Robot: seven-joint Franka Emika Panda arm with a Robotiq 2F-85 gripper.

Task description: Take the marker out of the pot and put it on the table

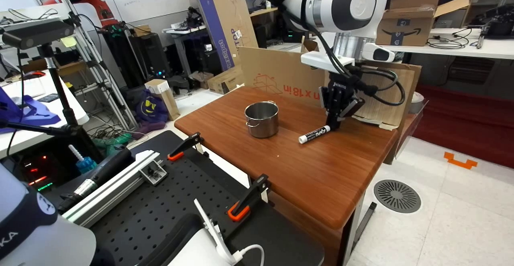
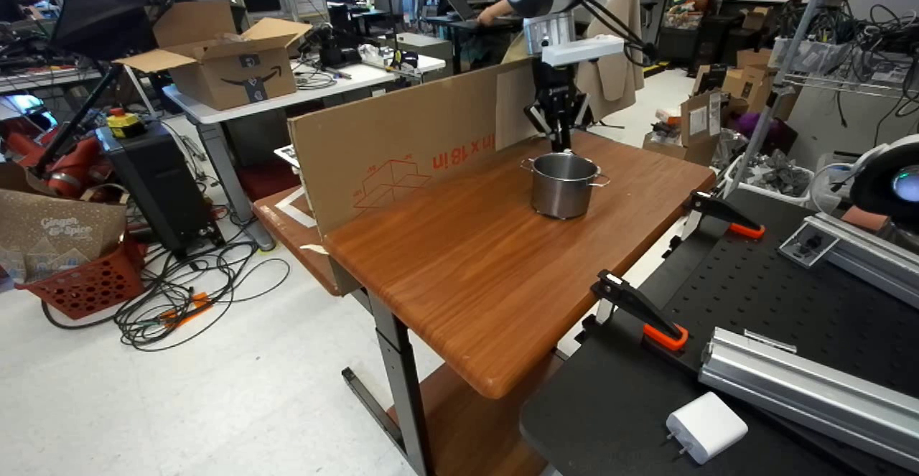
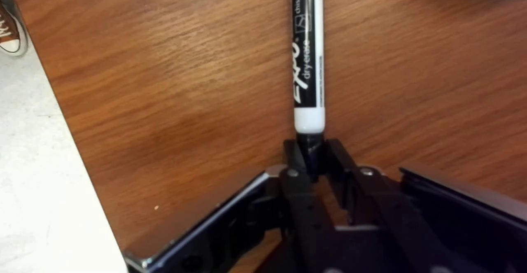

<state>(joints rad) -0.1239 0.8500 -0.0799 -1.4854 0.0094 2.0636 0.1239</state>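
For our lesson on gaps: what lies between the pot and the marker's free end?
In an exterior view, only bare table shows between the pot and the free end of the marker.

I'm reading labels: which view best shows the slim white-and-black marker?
The wrist view: the marker is largest, lettering legible. In an exterior view, the marker looks small; in an exterior view, the round silver metal pot hides most, perhaps all.

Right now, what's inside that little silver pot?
Both exterior views show bare metal inside the pot, no objects; its near side covers some or all of the bottom, so something could lie there unseen. The marker is outside, held by the gripper.
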